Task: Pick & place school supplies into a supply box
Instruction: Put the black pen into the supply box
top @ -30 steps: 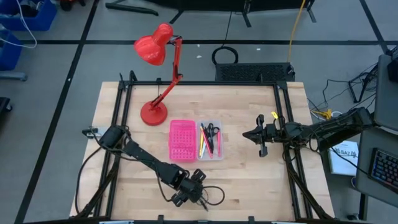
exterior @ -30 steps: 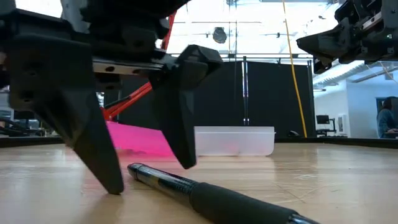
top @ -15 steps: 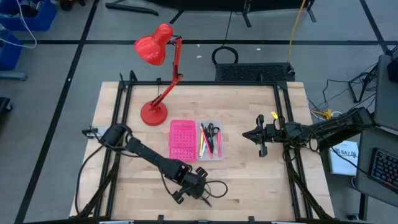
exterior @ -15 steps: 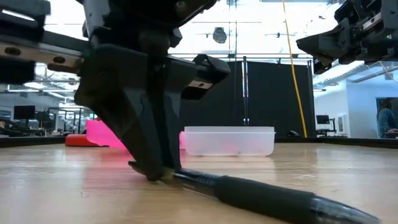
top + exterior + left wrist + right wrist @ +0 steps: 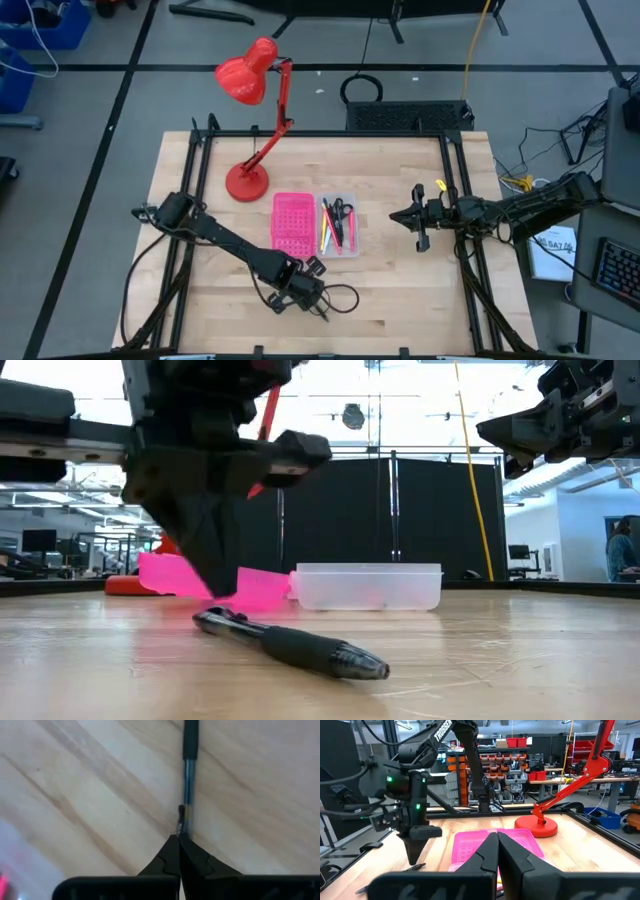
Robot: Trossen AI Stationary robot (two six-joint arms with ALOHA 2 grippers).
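Black slim pen (image 5: 290,648) lies flat on wooden worktop (image 5: 400,290), near front edge, just short of clear plastic supply box (image 5: 338,226). Left gripper (image 5: 297,293) over pen's clip end, jaws closed on nothing; pen's long axis runs straight out from jaws. Left arm far nearer. Right gripper (image 5: 418,222) waits well apart at right edge, jaws closed, empty.

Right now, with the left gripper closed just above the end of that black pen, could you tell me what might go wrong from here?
1. The left gripper is closed on nothing just above the very end of the black pen, which rests on the table; if gripped there, it may swing or slip when lifted.
2. The pink tray sits right beside the clear supply box, so the pen could land in the wrong tray.
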